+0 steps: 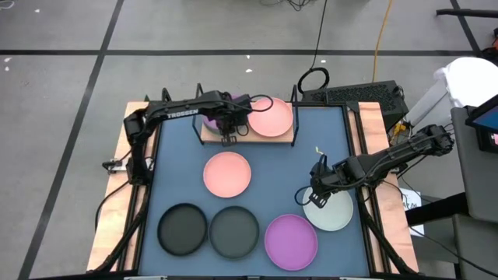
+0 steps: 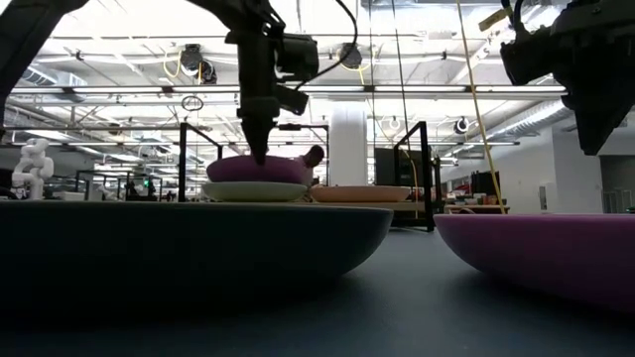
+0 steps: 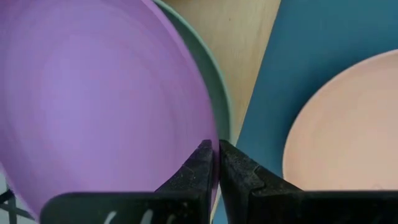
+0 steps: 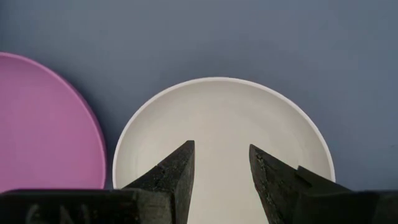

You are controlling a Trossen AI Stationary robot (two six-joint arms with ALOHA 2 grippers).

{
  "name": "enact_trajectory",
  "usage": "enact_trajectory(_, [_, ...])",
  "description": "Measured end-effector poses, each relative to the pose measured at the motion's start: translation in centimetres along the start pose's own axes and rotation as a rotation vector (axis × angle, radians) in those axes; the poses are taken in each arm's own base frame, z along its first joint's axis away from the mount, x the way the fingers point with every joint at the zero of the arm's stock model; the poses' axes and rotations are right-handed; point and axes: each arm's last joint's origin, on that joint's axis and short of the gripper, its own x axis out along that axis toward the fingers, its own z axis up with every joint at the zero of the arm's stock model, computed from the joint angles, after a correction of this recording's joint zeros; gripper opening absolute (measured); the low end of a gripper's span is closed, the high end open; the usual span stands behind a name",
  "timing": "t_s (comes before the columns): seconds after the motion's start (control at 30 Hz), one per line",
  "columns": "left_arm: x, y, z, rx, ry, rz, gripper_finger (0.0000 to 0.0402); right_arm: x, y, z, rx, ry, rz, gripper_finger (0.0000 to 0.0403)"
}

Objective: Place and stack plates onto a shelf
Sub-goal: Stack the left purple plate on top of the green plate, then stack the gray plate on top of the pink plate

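Left end effector [image 3: 216,163] is over the shelf [image 1: 247,134] at the worktop's far edge, fingers nearly pinched together with a thin slit between them, right at the rim of the purple plate [image 3: 99,93]; a real grip on it can't be confirmed. That plate sits on the mint green plate [image 3: 214,74]. A pink plate [image 1: 270,117] shares the shelf beside them. Right end effector [image 4: 222,163] hovers over the whitish plate [image 4: 224,130] near the right edge, fingers apart, holding nothing. On the mat [image 1: 311,148]: another pink plate [image 1: 227,174] mid-worktop, two dark grey plates [image 1: 208,230] and a second purple plate [image 1: 291,241] along the near edge.
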Motion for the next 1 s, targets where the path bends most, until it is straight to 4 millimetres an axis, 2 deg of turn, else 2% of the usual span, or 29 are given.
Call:
enact_trajectory(0.13, [0.72,-0.06,0.18,-0.021,0.018,-0.004,0.0022,0.0,0.0,0.0,0.004,0.0,0.0,0.0137])
enact_trajectory(0.47, [0.76,-0.05,0.21,-0.064,0.016,-0.005,0.0028,0.0,0.02,0.02,0.045,-0.005,0.001,0.0137])
enact_trajectory(0.57, [0.74,-0.1,0.28,-0.089,0.006,-0.027,0.0053,0.0,0.03,0.03,0.046,-0.005,0.002,0.0137])
enact_trajectory(0.8, [0.74,-0.07,0.27,-0.127,0.008,-0.016,0.014,0.0,0.03,0.03,0.045,-0.005,0.002,0.0137])
enact_trajectory(1.0, [0.74,-0.1,0.27,-0.151,0.01,-0.012,0.0167,0.0,0.03,0.03,0.042,-0.005,0.002,0.0137])
